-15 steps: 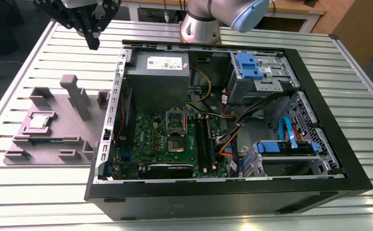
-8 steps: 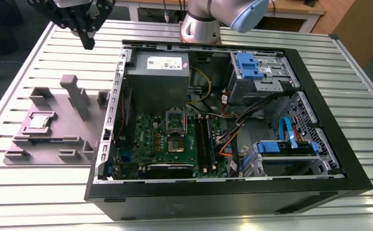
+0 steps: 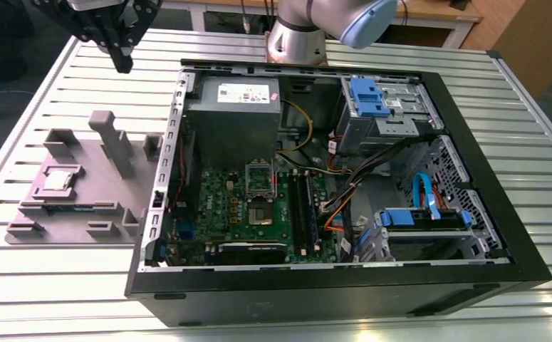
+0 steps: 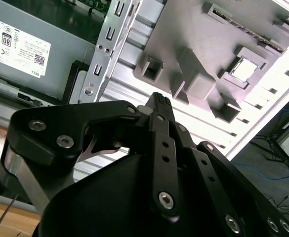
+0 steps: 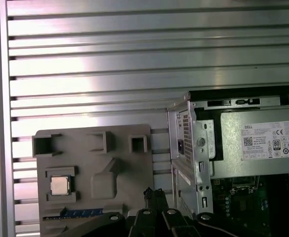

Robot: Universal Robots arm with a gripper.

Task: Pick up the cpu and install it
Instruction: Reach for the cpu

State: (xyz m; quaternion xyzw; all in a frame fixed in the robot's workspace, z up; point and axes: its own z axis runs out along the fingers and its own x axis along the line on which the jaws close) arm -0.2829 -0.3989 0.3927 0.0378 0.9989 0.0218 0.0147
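Black pincer (image 3: 122,66) is hanging high over the slatted metal counter (image 3: 57,299), toward the exterior view's left, fingers pressing together at the tips, clenched on nothing. Cpu (image 3: 59,179) is lying flat, silvery top up, in a square recess of the grey tray (image 3: 105,187); the first wrist view is showing the same seating. Tray is sitting on the counter just beside the open case (image 3: 352,292), on the exterior view's left of it. Pincer is hovering well apart from the cpu, touching neither tray nor case. Green board (image 3: 238,210) is lying exposed inside the case, next to the grey power supply (image 3: 233,117).
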